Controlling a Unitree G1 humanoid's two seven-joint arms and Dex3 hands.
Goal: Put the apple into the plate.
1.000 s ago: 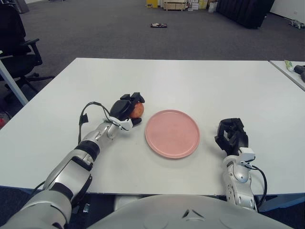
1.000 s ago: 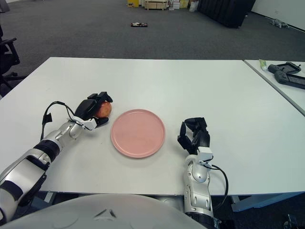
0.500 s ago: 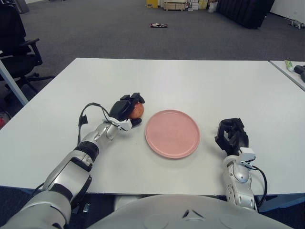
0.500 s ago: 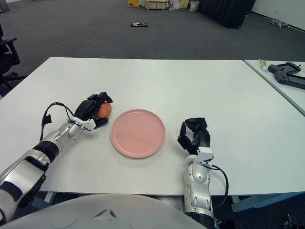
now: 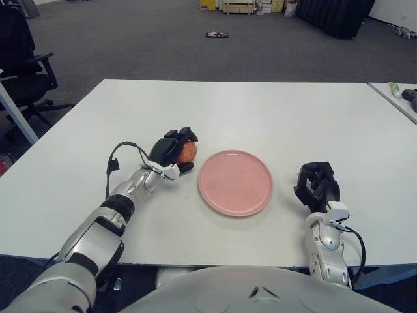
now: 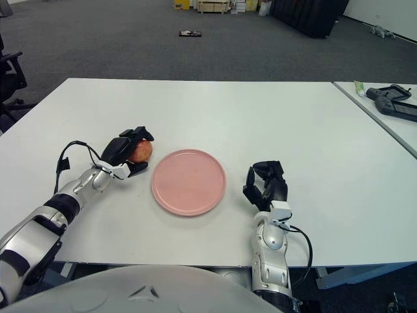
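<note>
Apple (image 5: 188, 151) sits in my left hand (image 5: 171, 152), just to the left of the pink plate (image 5: 235, 182) on the white table (image 5: 260, 111) in my left eye view; my black fingers (image 5: 184, 135) curl over its top and near side, closed around it; whether it touches the tabletop I cannot tell; the plate holds nothing. My right hand (image 5: 316, 186) shows to the right of the plate, fingers curled inward and holding nothing.

From my right eye view, the same apple (image 6: 142, 150) shows red-orange between my left fingers (image 6: 138, 134), close beside the plate's (image 6: 189, 181) left rim yet apart from it; my right hand (image 6: 266, 184) stands near the plate's right edge, fingers bent in, gripping nothing.
</note>
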